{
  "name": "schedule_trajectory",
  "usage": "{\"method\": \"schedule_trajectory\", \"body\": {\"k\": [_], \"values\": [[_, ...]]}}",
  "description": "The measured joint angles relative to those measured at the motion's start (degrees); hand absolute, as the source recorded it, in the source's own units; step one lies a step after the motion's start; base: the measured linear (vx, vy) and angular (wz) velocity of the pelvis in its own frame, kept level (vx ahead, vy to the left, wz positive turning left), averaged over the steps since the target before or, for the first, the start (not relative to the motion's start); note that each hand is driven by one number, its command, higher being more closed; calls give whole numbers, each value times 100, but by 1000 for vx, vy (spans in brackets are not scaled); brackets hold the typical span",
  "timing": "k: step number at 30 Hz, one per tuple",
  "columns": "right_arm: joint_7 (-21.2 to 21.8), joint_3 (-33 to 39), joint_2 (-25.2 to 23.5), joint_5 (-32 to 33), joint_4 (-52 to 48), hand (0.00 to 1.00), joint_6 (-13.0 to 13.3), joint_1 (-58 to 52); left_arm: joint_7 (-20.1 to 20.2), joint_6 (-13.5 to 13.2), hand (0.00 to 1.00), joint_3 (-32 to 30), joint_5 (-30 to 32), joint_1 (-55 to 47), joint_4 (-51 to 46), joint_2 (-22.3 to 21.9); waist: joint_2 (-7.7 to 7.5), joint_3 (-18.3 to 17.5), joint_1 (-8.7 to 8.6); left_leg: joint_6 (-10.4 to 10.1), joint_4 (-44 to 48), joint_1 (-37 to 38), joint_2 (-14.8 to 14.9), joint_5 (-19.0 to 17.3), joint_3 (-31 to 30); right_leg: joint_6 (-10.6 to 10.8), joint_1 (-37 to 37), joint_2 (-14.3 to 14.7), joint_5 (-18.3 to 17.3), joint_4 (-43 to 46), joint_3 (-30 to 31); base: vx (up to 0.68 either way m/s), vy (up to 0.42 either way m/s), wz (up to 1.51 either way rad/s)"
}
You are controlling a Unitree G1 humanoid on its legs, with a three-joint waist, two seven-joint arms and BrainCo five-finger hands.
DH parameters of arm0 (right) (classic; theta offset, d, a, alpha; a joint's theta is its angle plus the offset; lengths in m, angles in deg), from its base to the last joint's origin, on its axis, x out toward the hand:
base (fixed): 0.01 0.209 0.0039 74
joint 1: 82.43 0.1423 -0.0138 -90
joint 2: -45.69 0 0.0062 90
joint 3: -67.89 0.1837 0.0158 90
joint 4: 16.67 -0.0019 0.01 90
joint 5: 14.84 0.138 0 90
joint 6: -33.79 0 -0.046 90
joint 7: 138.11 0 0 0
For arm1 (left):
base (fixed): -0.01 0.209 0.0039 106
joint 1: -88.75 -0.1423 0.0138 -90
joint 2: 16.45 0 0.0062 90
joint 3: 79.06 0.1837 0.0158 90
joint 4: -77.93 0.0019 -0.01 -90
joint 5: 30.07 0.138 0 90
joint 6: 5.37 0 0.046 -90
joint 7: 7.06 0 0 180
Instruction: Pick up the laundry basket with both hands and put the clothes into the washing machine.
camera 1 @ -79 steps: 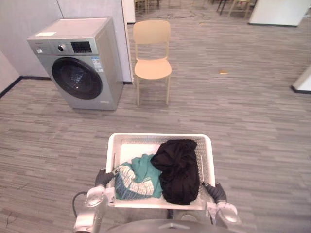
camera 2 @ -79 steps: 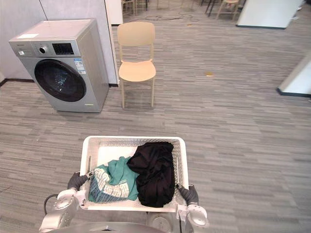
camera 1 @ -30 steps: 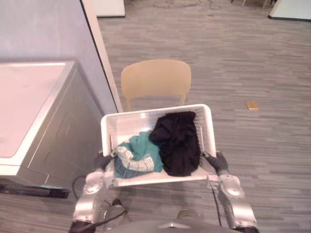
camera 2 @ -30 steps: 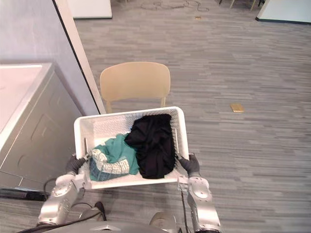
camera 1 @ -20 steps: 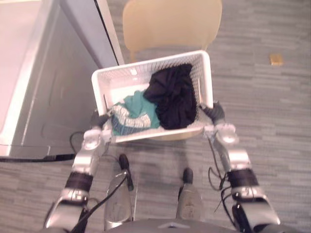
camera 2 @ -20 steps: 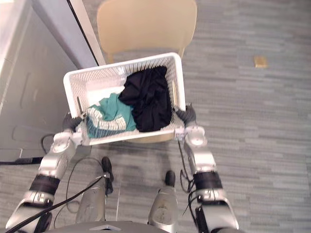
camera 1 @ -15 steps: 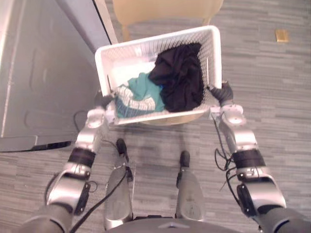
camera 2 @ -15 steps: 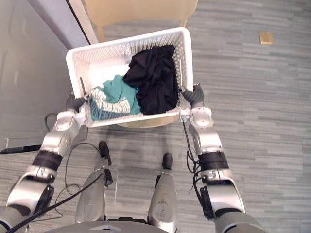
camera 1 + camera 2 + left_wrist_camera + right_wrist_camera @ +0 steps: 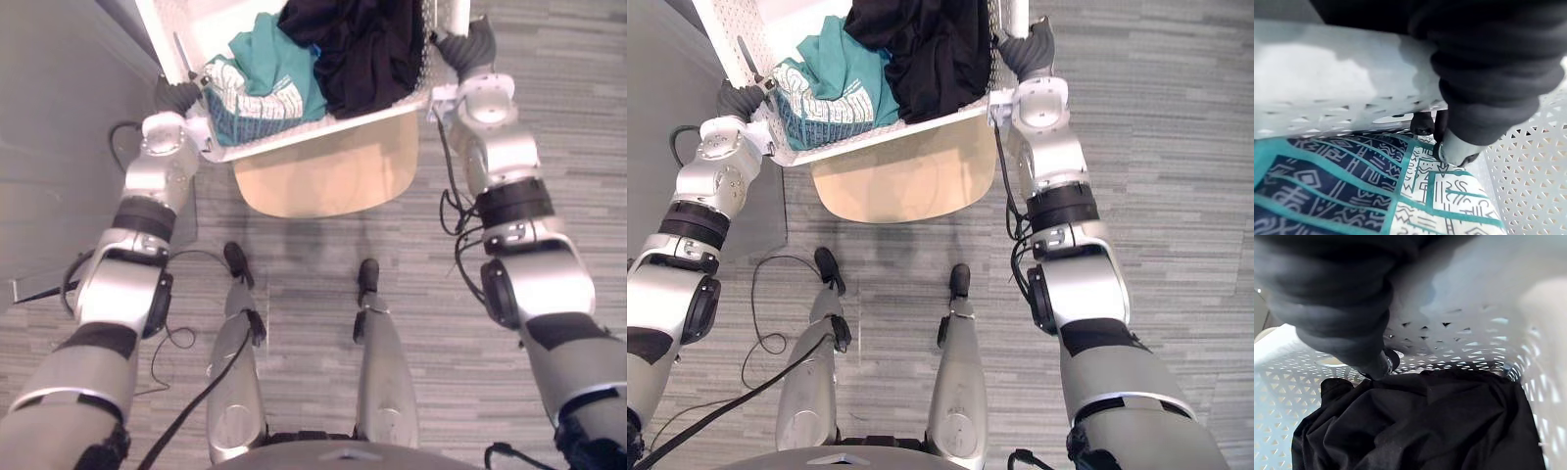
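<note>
While held over tan plastic chair seat [image 9: 328,171], white perforated plastic laundry basket [image 9: 313,129] of teal and black clothes [image 9: 269,73] gripped: left hand [image 9: 178,96] curled round rim at 10 o'clock, right hand [image 9: 468,47] likewise at 1.

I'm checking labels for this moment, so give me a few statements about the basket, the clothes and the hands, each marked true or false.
1. The left hand and the right hand grip the basket at opposite sides. True.
2. The basket is empty. False: a teal garment and a black garment lie in it.
3. The basket is over the chair seat. True.
4. The black garment lies on the left hand's side of the basket. False: it lies on the right hand's side, and the teal garment is by the left hand.
</note>
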Motion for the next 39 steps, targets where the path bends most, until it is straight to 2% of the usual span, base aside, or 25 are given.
{"method": "schedule_trajectory", "body": {"k": [1,5,6,8,9,12,20,29,33,37,39], "values": [[3,-12,74,0,142,100,1,104,6,-38,100,25,0,151,5,-1,0,1,76,0,64,-106,35,0,20,-14,-95,17,20,2,2,8,-16,-13],[2,-158,84,6,459,100,1,441,-8,-48,100,25,-2,473,67,140,-1,2,72,-32,74,-347,61,-25,87,-28,-369,22,100,9,14,-31,8,-7],[10,-189,103,10,548,100,1,518,-8,-48,0,26,-3,590,74,182,-1,2,72,-48,74,-447,73,-13,123,-28,-472,23,135,10,16,-40,21,-3],[13,-281,129,21,756,100,-25,596,7,-32,0,69,-2,792,237,221,-2,5,66,-24,73,-564,116,42,228,-29,-574,35,186,-5,3,-19,9,0],[23,-355,130,110,927,0,-76,680,7,-25,0,115,-2,850,283,261,-4,28,65,-1,72,-590,117,67,253,-29,-609,36,215,-12,12,-18,8,-5],[2,-409,45,143,1070,0,-69,774,-10,-6,0,131,3,1024,300,403,-7,34,19,86,72,-696,125,150,260,-33,-697,58,254,-30,15,-5,3,-3],[26,-631,86,389,1173,0,-56,999,-43,1,0,133,1,1229,460,511,-7,34,24,93,73,-725,169,156,268,-35,-722,102,264,-83,-3,33,-22,-4],[195,-690,214,384,1137,0,-56,1002,-14,48,0,258,-84,1350,453,673,-7,34,18,93,141,-780,198,150,258,-35,-760,101,263,-56,-8,8,-22,0],[289,-698,513,386,1064,0,-59,969,7,61,0,258,-192,1305,427,904,-10,36,17,106,238,-797,235,135,255,-36,-777,109,262,17,-12,-4,-44,-1],[348,-670,900,342,740,0,-58,682,65,51,0,204,-233,827,-67,1263,-21,43,1,115,415,-799,266,29,255,-41,-775,107,255,119,-2,-28,-48,-1],[381,-617,1129,342,518,0,-58,402,89,-10,0,-71,-238,517,-285,1452,-28,47,-6,115,558,-799,297,-43,251,-60,-759,106,239,176,-1,-46,-55,-3]]}}
